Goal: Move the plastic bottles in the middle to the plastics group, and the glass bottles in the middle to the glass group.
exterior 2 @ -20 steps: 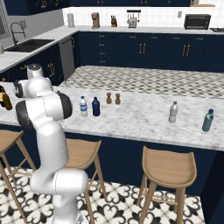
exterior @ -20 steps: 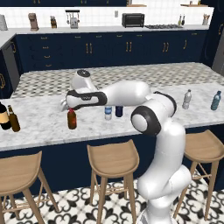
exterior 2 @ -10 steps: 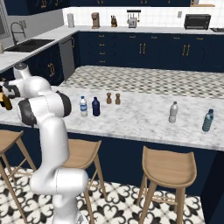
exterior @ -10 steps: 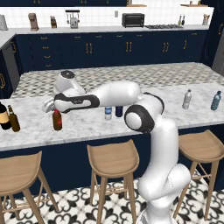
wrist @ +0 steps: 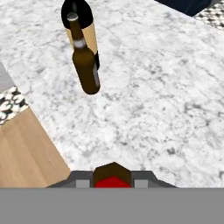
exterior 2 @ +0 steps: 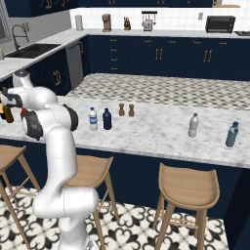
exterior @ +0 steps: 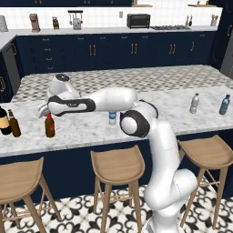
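I count seven bottles on my tabletop (exterior: pixel 91 129): one wine bottle (exterior: pixel 4 120), one amber bottle (exterior: pixel 14 124), one red-capped bottle (exterior: pixel 49 125), one water bottle (exterior 2: pixel 93 118), one navy bottle (exterior 2: pixel 107 119), one greyish bottle (exterior 2: pixel 194 125) and one teal bottle (exterior 2: pixel 232 134). Two shakers (exterior 2: pixel 126 109) stand together. I see three stools (exterior: pixel 118 169).
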Tool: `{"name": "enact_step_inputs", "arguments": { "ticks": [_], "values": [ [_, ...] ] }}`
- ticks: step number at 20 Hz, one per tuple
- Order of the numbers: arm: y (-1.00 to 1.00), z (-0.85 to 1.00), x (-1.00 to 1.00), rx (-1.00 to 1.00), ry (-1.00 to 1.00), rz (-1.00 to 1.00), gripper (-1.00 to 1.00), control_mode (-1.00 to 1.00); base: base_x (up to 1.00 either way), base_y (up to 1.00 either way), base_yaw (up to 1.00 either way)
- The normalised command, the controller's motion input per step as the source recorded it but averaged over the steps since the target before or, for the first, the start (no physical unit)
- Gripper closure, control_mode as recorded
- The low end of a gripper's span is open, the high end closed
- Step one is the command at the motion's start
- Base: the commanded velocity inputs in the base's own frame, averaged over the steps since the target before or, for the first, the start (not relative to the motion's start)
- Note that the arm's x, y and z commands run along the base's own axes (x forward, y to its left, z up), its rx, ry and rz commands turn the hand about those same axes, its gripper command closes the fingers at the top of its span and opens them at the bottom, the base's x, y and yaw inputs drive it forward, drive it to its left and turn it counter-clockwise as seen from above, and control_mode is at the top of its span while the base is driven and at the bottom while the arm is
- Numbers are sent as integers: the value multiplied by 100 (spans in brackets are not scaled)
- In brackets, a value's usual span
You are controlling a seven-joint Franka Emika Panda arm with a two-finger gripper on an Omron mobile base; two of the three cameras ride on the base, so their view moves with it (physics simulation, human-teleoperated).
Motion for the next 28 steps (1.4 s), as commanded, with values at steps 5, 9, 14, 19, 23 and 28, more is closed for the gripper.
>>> {"name": "enact_step_inputs", "arguments": {
  "ticks": [5,9,14,19,23,28],
  "values": [
    [34,0,22,0,1,8,100,-100,0,0,0],
    [-4,-14,-17,0,-2,0,100,-100,0,0,0],
    [-3,-12,-21,3,-6,1,100,-100,0,0,0],
    [2,-3,0,5,-8,3,100,-100,0,0,0],
    [6,2,0,6,-7,3,100,-100,0,0,0],
    [19,1,0,0,0,3,100,-100,0,0,0]
  ]
}}
